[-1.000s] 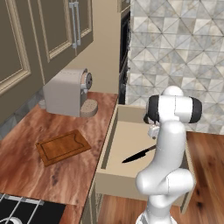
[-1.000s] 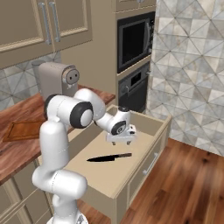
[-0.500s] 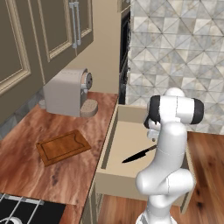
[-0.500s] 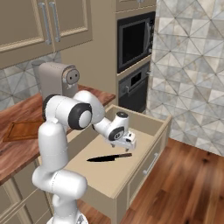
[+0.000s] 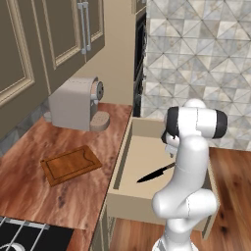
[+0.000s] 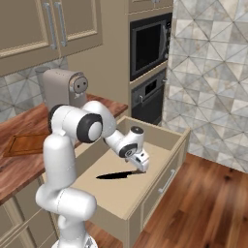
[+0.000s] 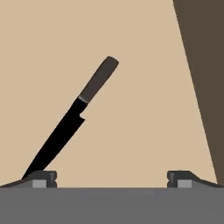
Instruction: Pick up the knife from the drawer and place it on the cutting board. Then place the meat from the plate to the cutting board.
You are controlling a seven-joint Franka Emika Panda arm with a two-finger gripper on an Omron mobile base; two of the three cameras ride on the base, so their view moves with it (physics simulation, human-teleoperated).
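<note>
The knife (image 5: pixel 156 173) (image 6: pixel 118 175) lies flat on the pale floor of the open drawer (image 5: pixel 120 162) (image 6: pixel 160 186). Its black blade points toward the counter side. My gripper (image 6: pixel 142 167) hangs low in the drawer, just above the knife's handle end. In the hand view the knife (image 7: pixel 74 118) runs diagonally, its blade tip beside the left fingertip. There my gripper (image 7: pixel 112 177) is open with nothing between its fingers. The reddish-brown cutting board (image 5: pixel 71 164) (image 6: pixel 26 144) rests on the wooden counter left of the drawer. The plate and the meat are out of view.
A beige coffee machine (image 5: pixel 73 103) (image 6: pixel 60 87) stands at the back of the counter. Built-in ovens (image 6: pixel 150 43) rise behind the drawer. A stove corner (image 5: pixel 24 238) sits at the counter's near end. The drawer's walls surround the knife, and wooden floor lies to the right.
My gripper has sunk into the drawer, down and slightly toward the drawer front, closer to the knife handle. The knife and the board have not moved.
</note>
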